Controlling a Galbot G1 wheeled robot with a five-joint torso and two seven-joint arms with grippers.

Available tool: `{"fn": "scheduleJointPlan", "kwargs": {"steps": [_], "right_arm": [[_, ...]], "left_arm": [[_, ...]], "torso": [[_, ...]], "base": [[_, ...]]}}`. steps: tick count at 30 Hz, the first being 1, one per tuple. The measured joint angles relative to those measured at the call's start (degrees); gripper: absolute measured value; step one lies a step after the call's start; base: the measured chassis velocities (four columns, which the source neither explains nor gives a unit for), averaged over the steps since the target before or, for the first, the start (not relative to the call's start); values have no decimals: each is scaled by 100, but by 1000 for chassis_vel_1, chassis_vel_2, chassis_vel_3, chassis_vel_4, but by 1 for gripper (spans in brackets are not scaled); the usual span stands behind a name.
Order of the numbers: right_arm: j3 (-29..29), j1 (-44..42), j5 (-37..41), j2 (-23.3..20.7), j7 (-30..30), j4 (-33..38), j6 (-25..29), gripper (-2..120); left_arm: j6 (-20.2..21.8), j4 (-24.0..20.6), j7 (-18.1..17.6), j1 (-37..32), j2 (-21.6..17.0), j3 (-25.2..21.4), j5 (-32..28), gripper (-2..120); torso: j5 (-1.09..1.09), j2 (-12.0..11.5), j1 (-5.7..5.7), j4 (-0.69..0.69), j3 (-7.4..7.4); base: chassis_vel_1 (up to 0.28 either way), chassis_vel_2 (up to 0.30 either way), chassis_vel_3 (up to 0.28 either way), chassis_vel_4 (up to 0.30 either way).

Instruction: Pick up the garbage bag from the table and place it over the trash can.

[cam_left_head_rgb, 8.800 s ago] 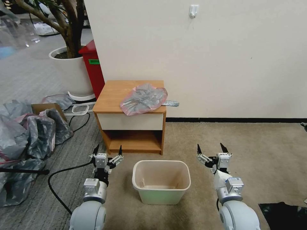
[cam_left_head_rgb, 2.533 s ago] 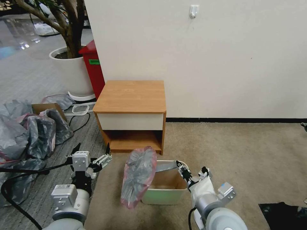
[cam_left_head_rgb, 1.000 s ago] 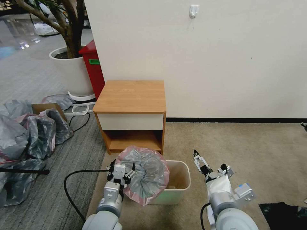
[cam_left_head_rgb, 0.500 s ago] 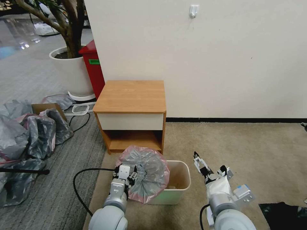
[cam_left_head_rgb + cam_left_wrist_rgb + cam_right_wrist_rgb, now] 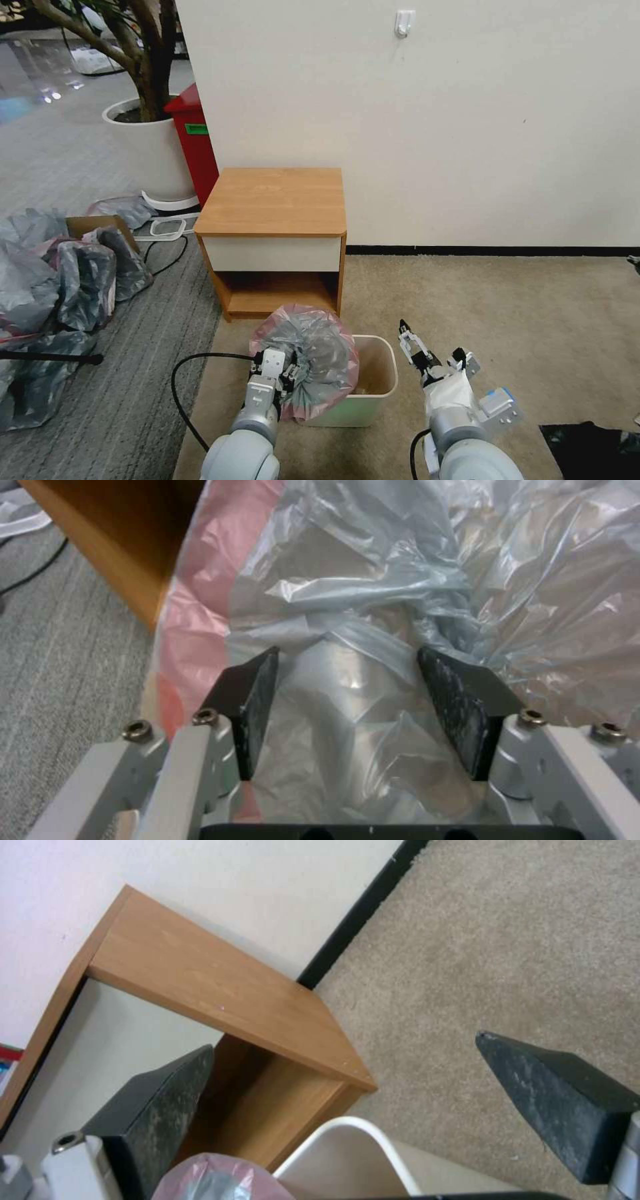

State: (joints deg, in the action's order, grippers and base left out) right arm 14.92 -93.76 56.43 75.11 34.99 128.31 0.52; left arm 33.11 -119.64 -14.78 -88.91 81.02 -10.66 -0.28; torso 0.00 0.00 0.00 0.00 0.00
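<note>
The garbage bag (image 5: pixel 313 357), crinkly grey plastic with a pink rim, is bunched over the left half of the trash can (image 5: pixel 390 375), a cream bin on the carpet in front of the table (image 5: pixel 273 200). My left gripper (image 5: pixel 279 371) presses into the bag from the left. In the left wrist view my left gripper (image 5: pixel 348 652) is open, with folds of the bag (image 5: pixel 373 595) lying between its black fingers (image 5: pixel 250 710). My right gripper (image 5: pixel 432 340) stands open just right of the bin, holding nothing. From the right wrist, my right gripper (image 5: pixel 345 1042) faces the table (image 5: pixel 220 990) and the bin's rim (image 5: pixel 347 1145).
A heap of larger grey bags (image 5: pixel 60 280) and a cardboard box (image 5: pixel 93 225) lie at the left. A black cable (image 5: pixel 193 373) loops in the air beside my left arm. A red bin (image 5: pixel 193 140) and a white plant pot (image 5: pixel 150 147) stand behind the table. Open carpet lies to the right.
My left gripper has moved right, from beside the bin into the bag, pushing it further over the bin. The right gripper let go of the bag earlier and has moved right since.
</note>
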Motion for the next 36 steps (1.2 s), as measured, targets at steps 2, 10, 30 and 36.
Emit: {"fn": "scheduleJointPlan", "kwargs": {"steps": [2,10,30,36], "right_arm": [[12,-6,-17,-5,2,0,5,100],[10,-15,-56,-3,5,-1,11,100],[63,-110,-800,-35,-636,120,-241,100],[461,-492,-1383,-226,-2391,453,-1449,100]], "left_arm": [[74,32,-89,25,26,40,-8,49],[478,-1,-345,62,60,78,-455,39],[-586,155,-475,94,21,22,-867,9],[-1535,86,40,58,-44,-107,-552,7]], "torso": [[0,0,0,0,0],[0,0,0,0,0],[-1,0,0,1,0],[0,0,0,0,0]], "base": [[0,0,0,0],[0,0,0,0],[0,0,0,0],[0,0,0,0]]}}
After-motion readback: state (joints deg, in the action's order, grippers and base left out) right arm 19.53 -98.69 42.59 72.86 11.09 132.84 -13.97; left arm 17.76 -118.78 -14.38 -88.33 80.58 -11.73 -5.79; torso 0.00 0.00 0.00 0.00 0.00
